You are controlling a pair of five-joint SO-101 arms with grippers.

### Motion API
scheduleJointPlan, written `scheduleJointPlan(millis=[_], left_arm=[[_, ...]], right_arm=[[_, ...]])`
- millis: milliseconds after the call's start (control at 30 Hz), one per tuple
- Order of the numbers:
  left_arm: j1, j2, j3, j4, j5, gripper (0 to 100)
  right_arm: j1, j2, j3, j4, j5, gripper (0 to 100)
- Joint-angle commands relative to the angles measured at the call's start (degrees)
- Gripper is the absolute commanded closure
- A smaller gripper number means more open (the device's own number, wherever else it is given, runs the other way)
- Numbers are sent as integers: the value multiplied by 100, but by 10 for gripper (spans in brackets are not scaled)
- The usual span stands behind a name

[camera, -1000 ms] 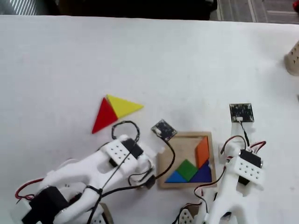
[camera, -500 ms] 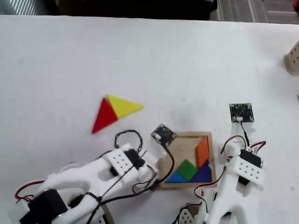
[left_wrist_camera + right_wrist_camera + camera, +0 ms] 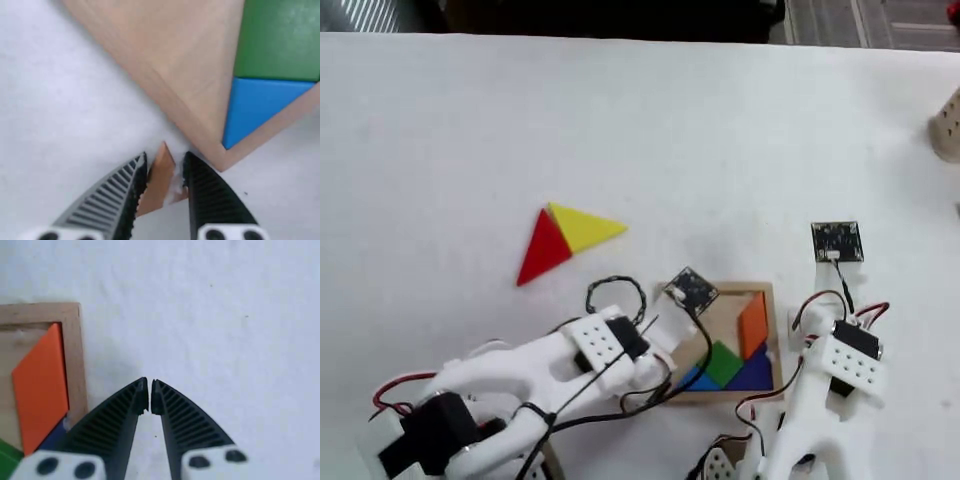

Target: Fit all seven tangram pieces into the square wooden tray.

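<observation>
The square wooden tray (image 3: 765, 295) lies near the table's front, between the two arms. It holds an orange parallelogram (image 3: 753, 325), a green square (image 3: 722, 362), a light blue triangle (image 3: 698, 380) and a dark blue triangle (image 3: 756, 372). A red triangle (image 3: 542, 247) and a yellow triangle (image 3: 584, 227) lie touching on the table, to the left and farther back. My left gripper (image 3: 162, 172) is shut on a small tan piece (image 3: 159, 181), just outside a tray corner (image 3: 220, 159) beside the light blue triangle (image 3: 260, 102). My right gripper (image 3: 149, 390) is shut on nothing, over bare table beside the tray's rim (image 3: 75, 350).
The left arm (image 3: 600, 345) lies across the tray's left edge, and the right arm (image 3: 840, 370) stands just right of the tray. A beige perforated object (image 3: 948, 125) sits at the far right edge. White table stretches open toward the back.
The left arm has swung to the right, bringing its wrist over the tray's left edge. The right arm and the red and yellow triangles have not moved.
</observation>
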Motion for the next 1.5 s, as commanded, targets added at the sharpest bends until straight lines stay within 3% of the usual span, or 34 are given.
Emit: scheduleJointPlan(millis=[0,233,500,733,900,1333,1467], left_arm=[[-31,180,-158,-18,62,887],[-418,-479,-149,448,-1327,882],[-646,-1868,-114,1389,-1081,713],[-637,-1270,-114,1336,-1081,714],[-655,-602,-105,1257,-1785,713],[-1138,-189,-114,659,-2523,718],[-1103,-180,-105,651,-2532,797]], right_arm=[[31,-84,-79,-92,-26,978],[31,-84,-79,-92,-26,978],[31,-84,-79,-92,-26,978],[-92,-66,-70,-92,-26,978],[-101,-48,-70,-92,-26,978],[-101,-57,-70,-92,-18,978],[-101,-57,-70,-92,-18,978]])
